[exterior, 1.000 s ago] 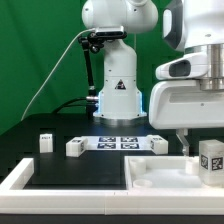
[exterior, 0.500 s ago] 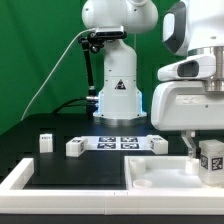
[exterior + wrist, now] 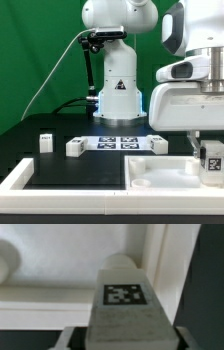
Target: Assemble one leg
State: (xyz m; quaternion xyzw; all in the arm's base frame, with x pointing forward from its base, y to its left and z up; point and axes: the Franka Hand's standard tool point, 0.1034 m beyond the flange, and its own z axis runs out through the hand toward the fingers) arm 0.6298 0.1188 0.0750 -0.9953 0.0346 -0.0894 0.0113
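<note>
Green backdrop and black tabletop (image 3: 60,165) frame the scene, with my white arm base (image 3: 118,95) standing behind the panel (image 3: 150,172), a large white square part with a raised rim lying at the front of the table. My gripper (image 3: 207,150) hangs over the panel's side at the exterior view's right, its fingers (image 3: 68,339) pinching the leg (image 3: 211,160) from both sides. Held leg: a stubby white block, upright, its black-and-white tag facing the exterior camera. The wrist view shows the tag on the face between the fingers, and the leg's far end set on the panel's round corner post, close beside the inner wall of the rim. Behind the panel's far edge lies the marker board (image 3: 120,143), flat on the tabletop. First loose leg (image 3: 157,145) lies just behind the panel's far edge. Second loose leg (image 3: 75,147) lies off the panel's far corner toward the exterior view's left. Third loose leg (image 3: 45,141) lies farther out the same way, well apart from the panel
</note>
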